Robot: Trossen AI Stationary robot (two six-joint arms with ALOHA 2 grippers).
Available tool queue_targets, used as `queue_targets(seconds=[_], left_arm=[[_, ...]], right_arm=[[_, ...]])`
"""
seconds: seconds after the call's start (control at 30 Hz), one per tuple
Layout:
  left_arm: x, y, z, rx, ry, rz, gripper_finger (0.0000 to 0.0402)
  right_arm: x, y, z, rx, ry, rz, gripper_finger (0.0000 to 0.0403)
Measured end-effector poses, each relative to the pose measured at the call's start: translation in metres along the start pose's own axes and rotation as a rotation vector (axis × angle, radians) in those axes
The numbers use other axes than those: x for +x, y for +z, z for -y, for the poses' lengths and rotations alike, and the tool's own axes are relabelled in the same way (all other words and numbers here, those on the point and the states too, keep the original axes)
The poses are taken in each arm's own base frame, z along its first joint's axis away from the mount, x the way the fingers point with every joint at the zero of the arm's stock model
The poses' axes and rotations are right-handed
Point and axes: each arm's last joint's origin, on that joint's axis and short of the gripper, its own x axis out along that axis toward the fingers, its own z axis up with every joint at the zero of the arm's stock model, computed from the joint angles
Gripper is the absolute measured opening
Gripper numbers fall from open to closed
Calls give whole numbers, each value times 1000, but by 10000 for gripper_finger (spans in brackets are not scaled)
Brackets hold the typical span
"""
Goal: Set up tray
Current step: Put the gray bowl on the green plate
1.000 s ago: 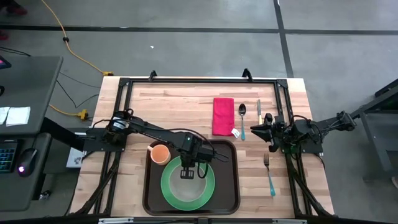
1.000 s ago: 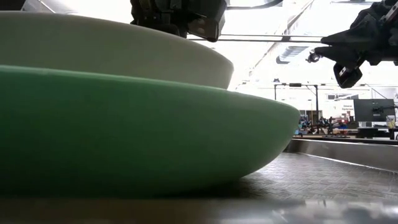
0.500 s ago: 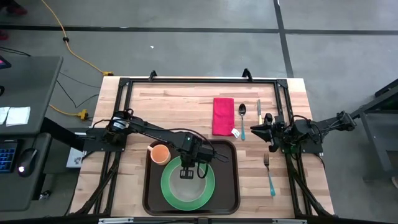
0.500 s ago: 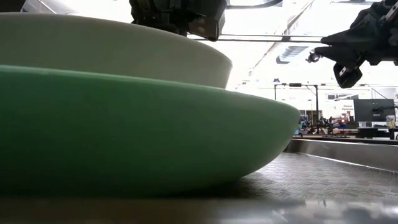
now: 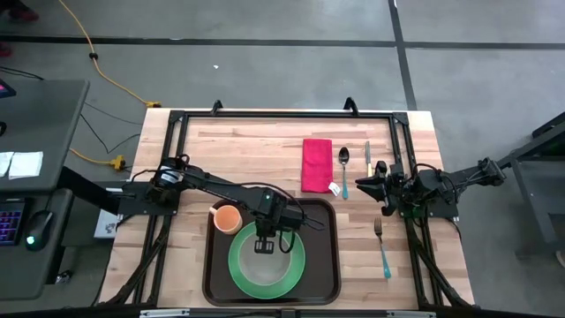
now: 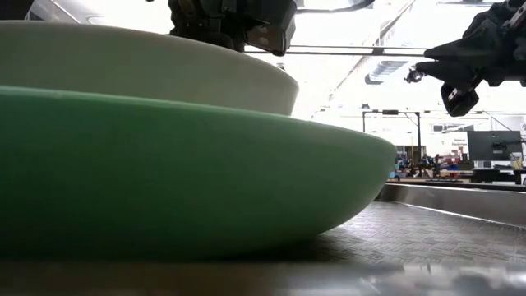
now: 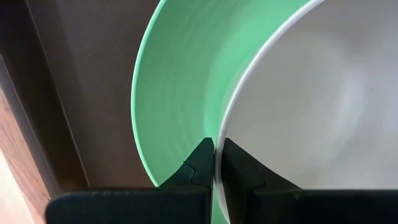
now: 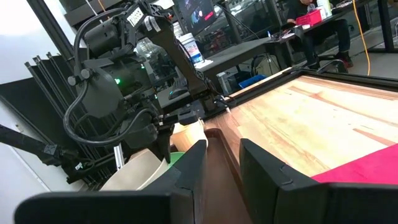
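The dark brown tray (image 5: pixel 323 265) lies at the table's near middle with a green plate (image 5: pixel 238 267) on it. A white bowl (image 5: pixel 274 260) sits over the plate's middle. In the low view the plate's rim (image 6: pixel 181 164) hides the bowl's (image 6: pixel 123 66) underside. My left gripper (image 5: pixel 265 245) points down over the bowl's far rim and is shut on it. An orange cup (image 5: pixel 228 217) stands in the tray's far left corner. My right gripper (image 5: pixel 359 185) waits level at the table's right side, open (image 8: pixel 219 163) with nothing between its fingers. My left gripper pinches the white bowl's rim (image 7: pixel 217 163) between its two fingers, one fingertip (image 7: pixel 231 152) inside the bowl and one (image 7: pixel 203 152) outside. The fingers come from above, pointing down. The bowl stays over the green plate (image 7: pixel 174 93); whether its base rests there is hidden.
On the bare wood beyond the tray lie a red napkin (image 5: pixel 317 165), a spoon (image 5: pixel 344 170) and a knife (image 5: pixel 367 155). A fork (image 5: pixel 382 249) lies right of the tray. A black metal frame (image 5: pixel 282 113) runs round the table's edge.
The white bowl has shifted a trifle toward the table's left over the green plate, still in my left gripper's hold.
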Motion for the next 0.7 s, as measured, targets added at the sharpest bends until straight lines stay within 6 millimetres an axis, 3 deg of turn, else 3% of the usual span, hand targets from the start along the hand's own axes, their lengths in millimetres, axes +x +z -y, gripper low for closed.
queue_targets(seconds=[0.7], left_arm=[[0,0,0,5,-9,0,53]], right_arm=[[0,0,0,0,0,0,74]])
